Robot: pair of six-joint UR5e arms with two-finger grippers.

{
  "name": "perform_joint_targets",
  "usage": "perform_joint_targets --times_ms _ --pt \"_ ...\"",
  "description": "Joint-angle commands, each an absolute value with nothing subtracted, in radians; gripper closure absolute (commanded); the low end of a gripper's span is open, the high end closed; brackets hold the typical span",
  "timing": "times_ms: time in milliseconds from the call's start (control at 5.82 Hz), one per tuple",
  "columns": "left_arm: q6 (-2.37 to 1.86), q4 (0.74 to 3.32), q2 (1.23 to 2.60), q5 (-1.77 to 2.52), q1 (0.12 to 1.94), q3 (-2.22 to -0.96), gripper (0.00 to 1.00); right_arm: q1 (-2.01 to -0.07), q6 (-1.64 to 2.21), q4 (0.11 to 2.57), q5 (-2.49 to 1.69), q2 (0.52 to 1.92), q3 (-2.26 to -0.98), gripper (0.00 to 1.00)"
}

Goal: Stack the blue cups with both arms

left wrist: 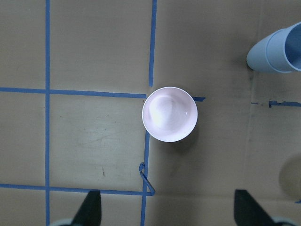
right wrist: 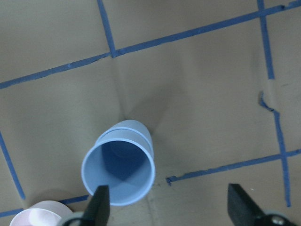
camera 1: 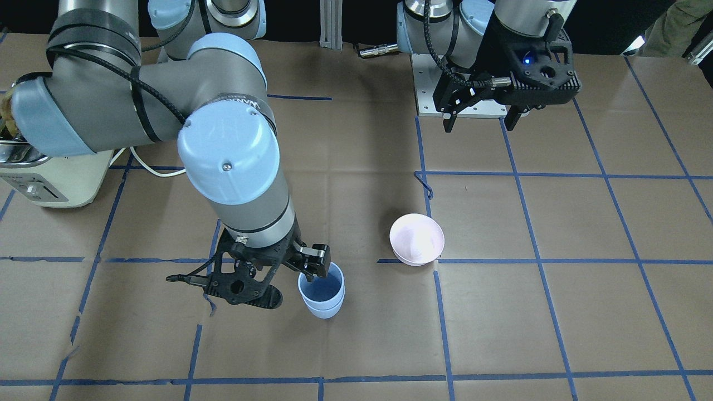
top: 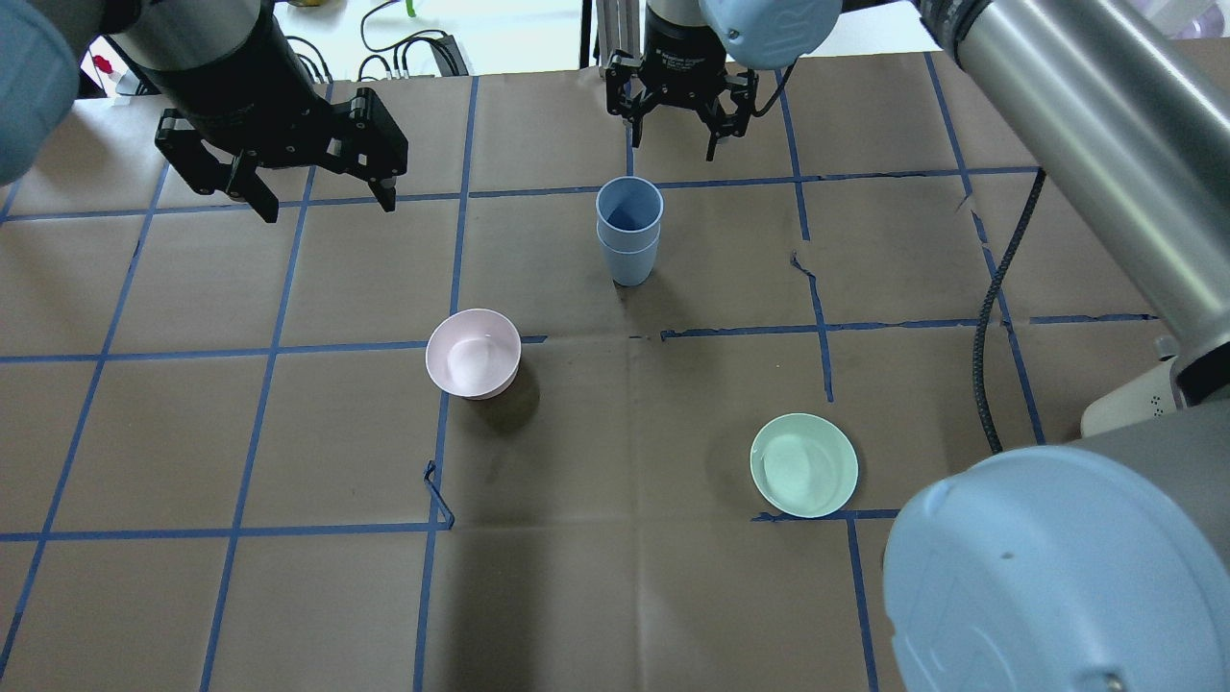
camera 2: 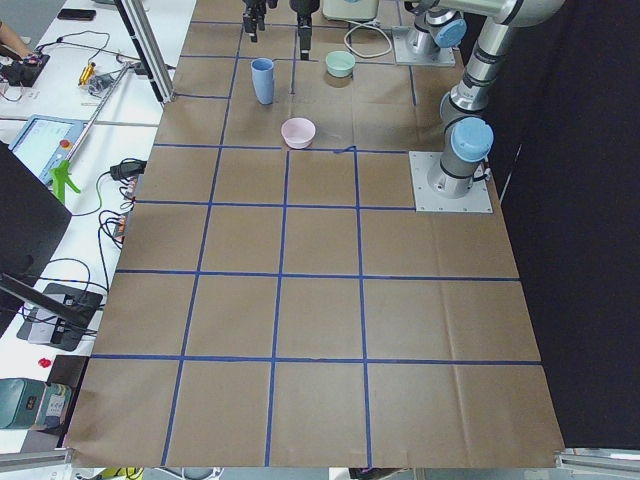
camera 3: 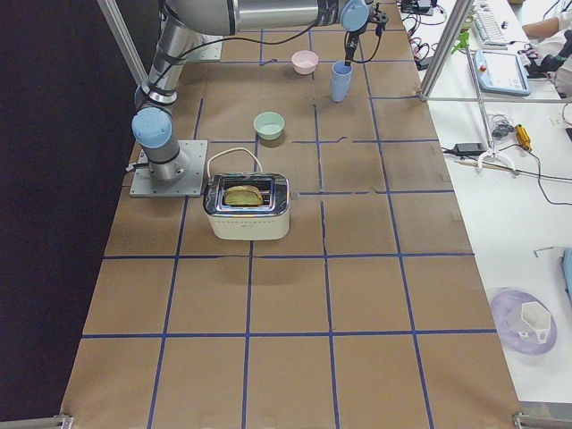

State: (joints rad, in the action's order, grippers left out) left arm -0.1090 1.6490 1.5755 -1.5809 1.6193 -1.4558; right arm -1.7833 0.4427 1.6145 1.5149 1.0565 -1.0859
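The two blue cups (top: 629, 231) stand nested, one inside the other, upright on the table at mid-far; they also show in the front view (camera 1: 322, 292) and the right wrist view (right wrist: 120, 174). My right gripper (top: 673, 144) is open and empty, just beyond and above the stack; in its wrist view (right wrist: 169, 207) one finger (right wrist: 99, 207) overlaps the cup's rim. My left gripper (top: 327, 204) is open and empty, raised over the far left; it also shows in the front view (camera 1: 479, 123). Its wrist view shows the stack at the upper right edge (left wrist: 277, 49).
A pale pink bowl (top: 473, 353) sits left of centre, directly below the left wrist camera (left wrist: 170, 114). A mint-green bowl (top: 803, 464) sits near right. A toaster (camera 3: 246, 206) stands at the robot's right, with its cord (camera 1: 150, 167) on the table.
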Motion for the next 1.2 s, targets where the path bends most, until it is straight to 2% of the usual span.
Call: perform_joint_targets --times_ms 0,172,516,688,1031 --pt "-0.106 1.649 1.575 -1.582 1.618 -1.456 0.02 -1.665 0.242 1.460 1.529 1.191 -1.106 0.00" --pt "-0.106 1.649 1.574 -1.582 1.618 -1.456 0.02 -1.625 0.177 1.427 1.584 1.262 -1.171 0.02" --pt "-0.106 1.649 1.574 -1.580 1.618 -1.454 0.02 -1.592 0.135 1.491 1.609 1.479 -1.438 0.04" --pt "-0.106 1.649 1.574 -1.580 1.618 -1.454 0.02 -1.550 0.129 1.550 1.606 1.523 -1.527 0.04" --pt "-0.106 1.649 1.574 -1.577 1.617 -1.454 0.02 -1.546 0.120 1.565 1.592 1.539 -1.543 0.04"
